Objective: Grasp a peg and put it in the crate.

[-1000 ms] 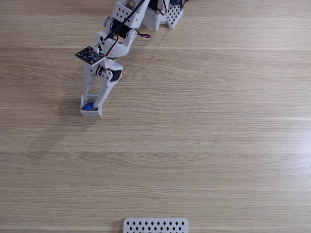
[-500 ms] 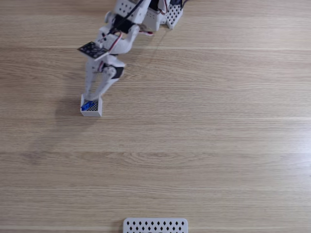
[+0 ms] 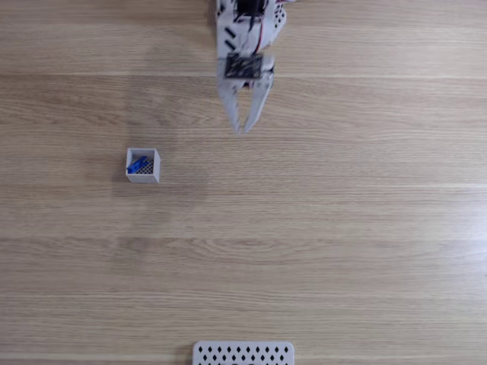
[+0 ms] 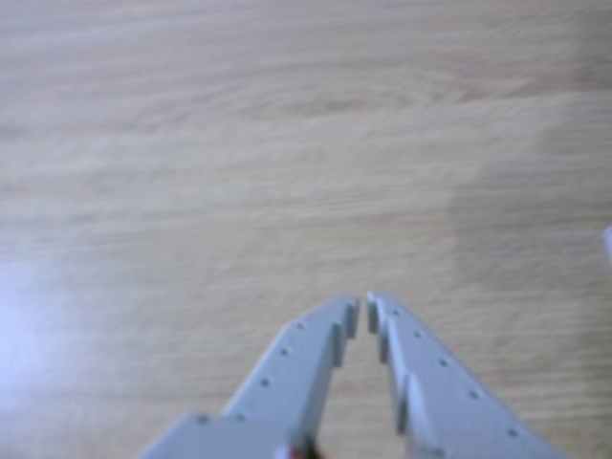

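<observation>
In the fixed view, one white arm is reaching down from the top edge, and its gripper [image 3: 243,129] is hanging above bare wood with the two fingers tapering together until the tips are nearly meeting; nothing is sitting between them. One crate [image 3: 143,165] is standing on the table [image 3: 342,228] well to the left of the gripper and a little lower in the picture. One blue peg [image 3: 138,163] is lying inside it, slanted on the dark mesh bottom. One flat white panel with diamond-shaped holes [image 3: 243,353] is lying at the bottom edge, near the middle.

In the other view, blurred, the gripper [image 4: 362,304] is pointing up from the bottom edge over the table [image 4: 191,143]. Its two pale fingers [image 4: 296,354] are converging, with only a thin slit showing between the tips, and they are holding nothing.
</observation>
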`<action>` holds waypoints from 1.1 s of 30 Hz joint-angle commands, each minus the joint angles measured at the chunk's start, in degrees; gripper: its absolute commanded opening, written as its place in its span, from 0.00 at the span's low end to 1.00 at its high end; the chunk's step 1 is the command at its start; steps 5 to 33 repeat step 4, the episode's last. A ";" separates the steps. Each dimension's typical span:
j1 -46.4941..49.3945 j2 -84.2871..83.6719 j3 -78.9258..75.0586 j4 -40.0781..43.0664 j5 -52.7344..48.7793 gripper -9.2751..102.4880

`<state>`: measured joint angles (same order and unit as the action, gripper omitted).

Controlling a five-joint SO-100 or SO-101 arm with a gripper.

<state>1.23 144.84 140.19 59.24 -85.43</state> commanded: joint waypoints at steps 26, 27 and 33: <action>-2.20 12.48 -5.71 10.37 0.18 0.08; -2.20 12.48 -5.71 10.37 0.18 0.08; -2.20 12.48 -5.71 10.37 0.18 0.08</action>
